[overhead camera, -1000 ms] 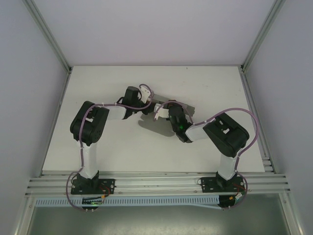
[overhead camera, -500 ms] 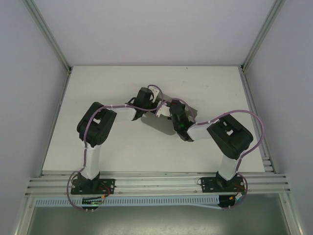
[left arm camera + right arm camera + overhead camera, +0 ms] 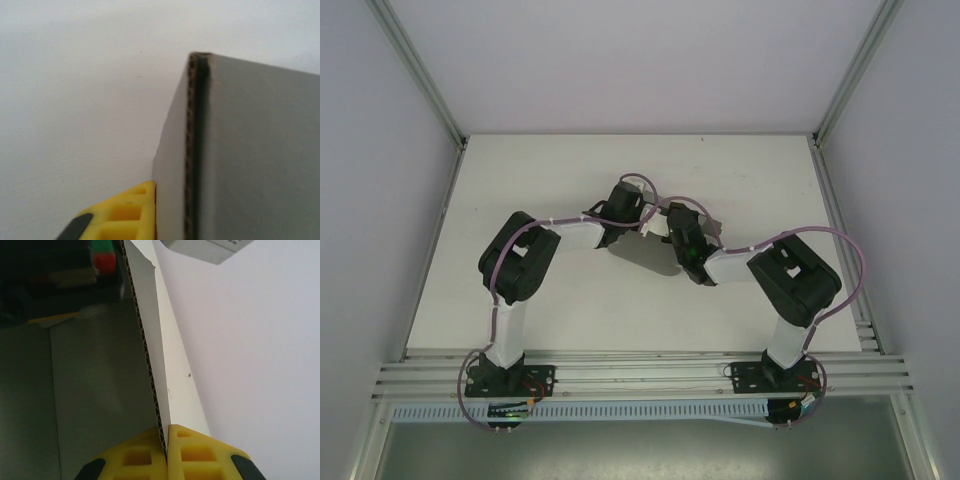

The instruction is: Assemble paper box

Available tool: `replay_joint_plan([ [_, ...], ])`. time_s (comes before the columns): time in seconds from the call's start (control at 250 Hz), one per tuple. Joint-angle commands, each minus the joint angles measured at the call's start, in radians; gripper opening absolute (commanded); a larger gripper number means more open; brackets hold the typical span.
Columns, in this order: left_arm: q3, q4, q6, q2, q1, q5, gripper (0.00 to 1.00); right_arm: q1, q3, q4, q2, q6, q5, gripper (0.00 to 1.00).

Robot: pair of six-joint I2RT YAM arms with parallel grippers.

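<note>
Half built at most, to judge by the paper box (image 3: pixel 250 150): grey panels raised and meeting at a corner, with a dark gap left along the seam, nothing closed on top. Sits about the middle of the counter (image 3: pixel 520 180), a little toward the far edge, and from above is largely covered by the two wrists. Pinched along one panel edge by the right fingers (image 3: pixel 175 440), pressed together on the card with its corrugated edge running up from between them. Within the last second, moved the left arm just a little further toward the middle, bringing the left fingers (image 3: pixel 125 217) right beside the right ones, one yellow pad lying against the outside of a panel just below that corner. Cannot tell whether clamped there or merely pushing, since the other pad is hidden behind the card. Barely shifted the right arm meanwhile, only a slight drift to the right. Suggests one side being steadied while the other presses a wall up against its neighbour; probably leaves that corner to be locked. Risks buckling the thin card if pushed away from the fold.
</note>
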Motion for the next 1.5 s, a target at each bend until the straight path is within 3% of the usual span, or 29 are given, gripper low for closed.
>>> replay_joint_plan([
  [0.0, -0.012, 0.003, -0.005, 0.065, 0.049, 0.0, 0.15, 0.018, -0.023, -0.115, -0.031, 0.085, -0.147, 0.0],
  [0.096, 0.019, -0.003, 0.01, 0.079, 0.05, 0.028, 0.21, 0.011, -0.023, -0.128, -0.04, 0.094, -0.162, 0.0],
  [0.188, 0.005, 0.042, 0.014, 0.069, 0.052, 0.047, 0.18, 0.01, -0.023, -0.129, -0.04, 0.089, -0.164, 0.0],
  [0.272, 0.011, 0.056, 0.03, 0.062, 0.051, 0.063, 0.23, 0.009, -0.026, -0.133, -0.042, 0.094, -0.172, 0.0],
  [0.348, 0.011, 0.084, 0.035, 0.061, 0.05, 0.066, 0.12, 0.007, -0.024, -0.147, -0.042, 0.097, -0.18, 0.0],
  [0.408, 0.015, 0.099, 0.041, 0.063, 0.051, 0.073, 0.11, 0.005, -0.02, -0.154, -0.04, 0.098, -0.178, 0.0],
  [0.596, 0.055, 0.093, 0.032, 0.068, 0.051, 0.094, 0.21, 0.002, -0.015, -0.181, -0.036, 0.109, -0.191, 0.0],
  [0.624, 0.056, 0.095, 0.025, 0.068, 0.051, 0.097, 0.18, 0.001, -0.015, -0.181, -0.037, 0.111, -0.189, 0.0],
  [0.652, 0.057, 0.096, 0.019, 0.07, 0.051, 0.096, 0.08, 0.0, -0.014, -0.183, -0.034, 0.112, -0.188, 0.0],
  [0.672, 0.063, 0.088, 0.012, 0.073, 0.051, 0.084, 0.0, 0.0, -0.014, -0.184, -0.034, 0.111, -0.188, 0.0],
  [0.911, 0.147, -0.247, -0.238, 0.079, 0.051, -0.234, 0.0, -0.004, -0.016, -0.206, -0.045, 0.112, -0.17, 0.0],
  [1.023, 0.209, -0.493, -0.349, 0.097, 0.049, -0.397, 0.0, -0.009, -0.023, -0.199, -0.043, 0.108, -0.152, 0.0],
  [1.159, 0.146, -0.459, -0.317, 0.068, 0.049, -0.425, 0.0, -0.018, -0.02, -0.196, -0.039, 0.112, -0.148, 0.0],
  [1.235, 0.122, -0.407, -0.274, 0.043, 0.049, -0.366, 0.0, -0.021, -0.014, -0.193, -0.035, 0.119, -0.148, 0.0],
  [1.359, -0.034, -0.073, -0.117, -0.056, 0.049, -0.091, 0.0, -0.028, 0.005, -0.143, -0.026, 0.139, -0.117, 0.03],
  [1.407, -0.061, -0.007, -0.081, -0.075, 0.049, -0.04, 0.0, -0.026, 0.022, -0.122, -0.032, 0.161, -0.099, 0.11],
  [1.495, -0.041, -0.037, -0.074, -0.083, 0.049, -0.013, 0.0, -0.033, 0.042, -0.15, -0.081, 0.217, -0.125, 0.31],
])
